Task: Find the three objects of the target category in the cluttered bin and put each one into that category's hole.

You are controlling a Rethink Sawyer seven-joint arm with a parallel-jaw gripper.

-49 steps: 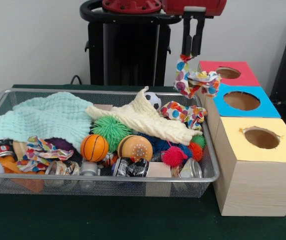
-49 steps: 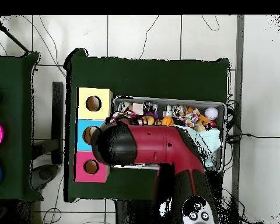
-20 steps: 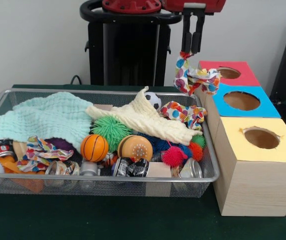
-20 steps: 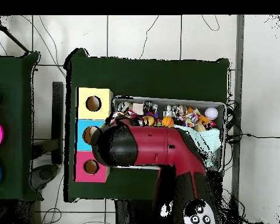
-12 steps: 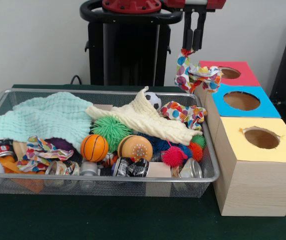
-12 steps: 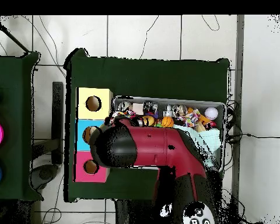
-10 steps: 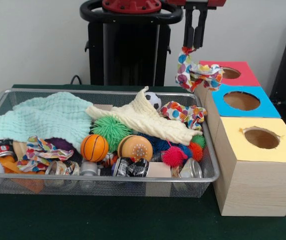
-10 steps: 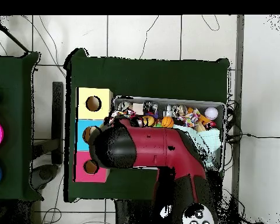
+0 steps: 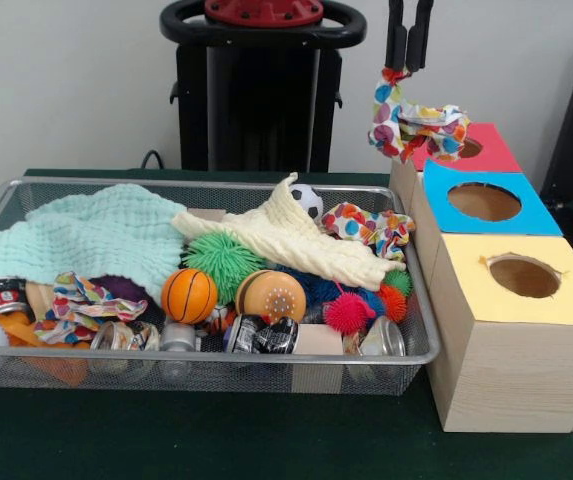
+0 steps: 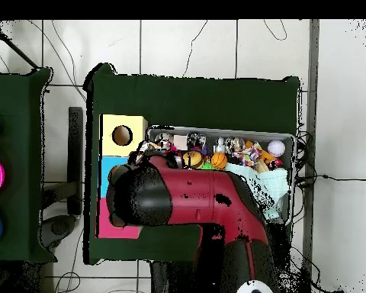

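Bin (image 9: pixel 406 357) packed edge to edge, no bare floor; mint cloth (image 9: pixel 91 235) and cream cloth (image 9: pixel 296 240) blanket the back, balls and cans jam the front rim. Blue hole (image 9: pixel 484 201) and yellow hole (image 9: pixel 523 276) open from above; red hole (image 9: pixel 469 148) partly screened by the dotted cloth (image 9: pixel 416 125) hanging from the gripper (image 9: pixel 407 62).

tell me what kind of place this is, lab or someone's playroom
Most likely a robotics lab set up for a sorting test: a gripper dangles a polka-dot cloth over wooden boxes with colour-coded holes, beside a wire bin crammed with toys.
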